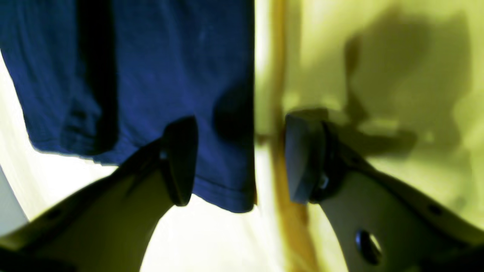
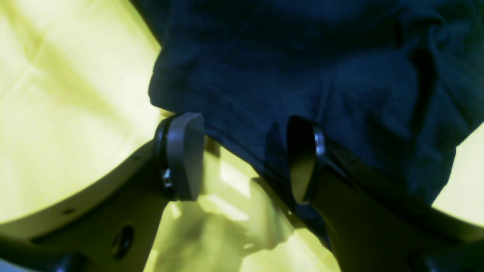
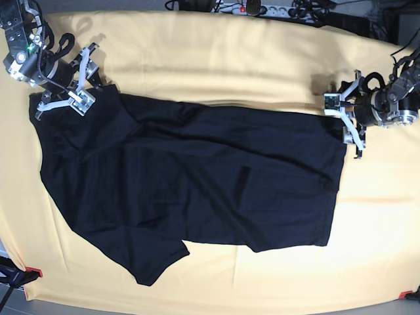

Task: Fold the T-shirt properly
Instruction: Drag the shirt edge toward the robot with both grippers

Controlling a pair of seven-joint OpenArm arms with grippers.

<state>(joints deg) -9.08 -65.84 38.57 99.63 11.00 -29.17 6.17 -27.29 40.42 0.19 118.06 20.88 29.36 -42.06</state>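
Note:
The black T-shirt [image 3: 190,177] lies spread and rumpled on the yellow table cloth [image 3: 216,59], its lower left part folded into a point. My left gripper [image 3: 349,113] stands open at the shirt's right edge. In the left wrist view that gripper [image 1: 242,162] straddles the shirt's hem [image 1: 227,196], one finger [image 1: 181,162] over the cloth of the shirt, the other over yellow. My right gripper [image 3: 80,82] is open at the shirt's upper left corner; in its wrist view the gripper [image 2: 244,158] straddles the T-shirt's edge [image 2: 234,124]. Neither holds anything.
A power strip and cables [image 3: 262,9] lie along the table's far edge. Red clamps [image 3: 34,272] pin the yellow cloth at the near corners. Bare yellow cloth surrounds the shirt on all sides.

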